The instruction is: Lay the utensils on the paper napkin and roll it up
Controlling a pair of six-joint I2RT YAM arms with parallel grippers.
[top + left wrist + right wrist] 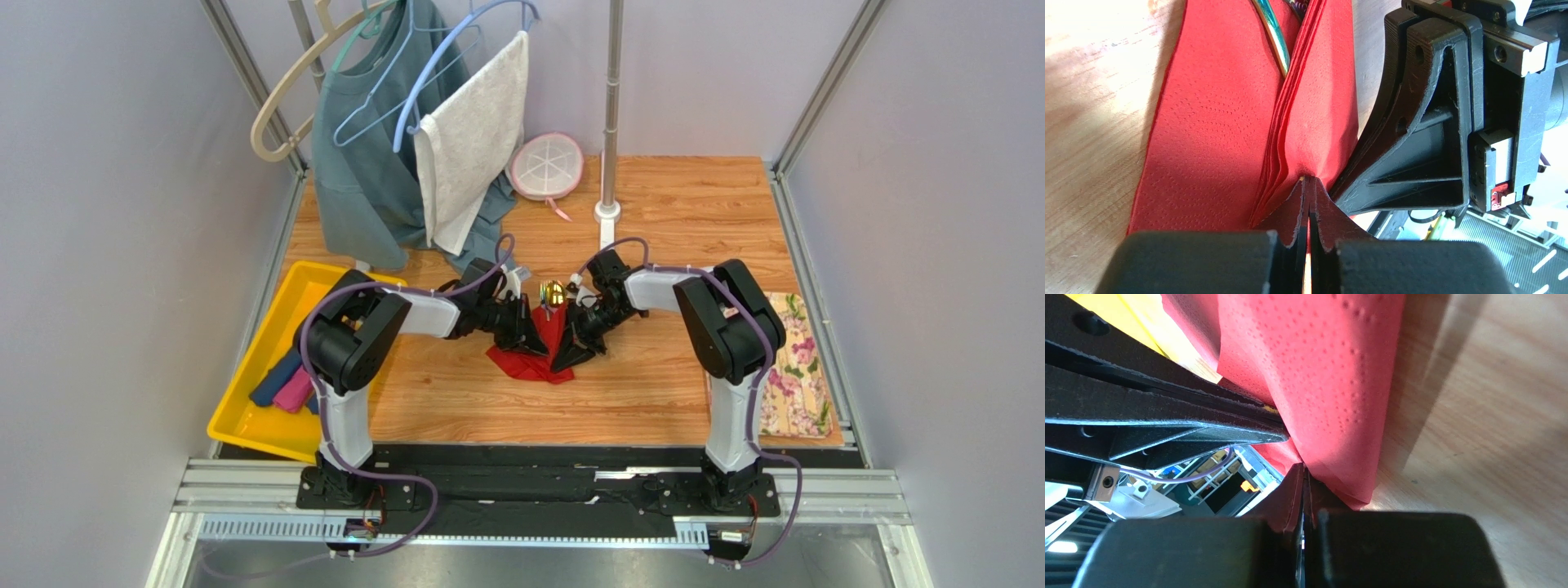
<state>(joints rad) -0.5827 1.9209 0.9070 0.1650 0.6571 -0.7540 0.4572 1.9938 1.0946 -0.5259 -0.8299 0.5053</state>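
Left claw (1309, 196), right claw (1303, 481) pinching napkin (1211, 122); utensils (1273, 37) inside fold.

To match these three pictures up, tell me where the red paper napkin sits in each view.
Top external: paper napkin at centre, bunched, gold utensil at its top.
Left wrist: napkin fills upper left and middle, pinched in the left claw at bottom centre.
Right wrist: napkin runs from top centre down into the shut right claw.
Shared landmark: wooden tabletop, at left in the left wrist view, at right in the right wrist view.
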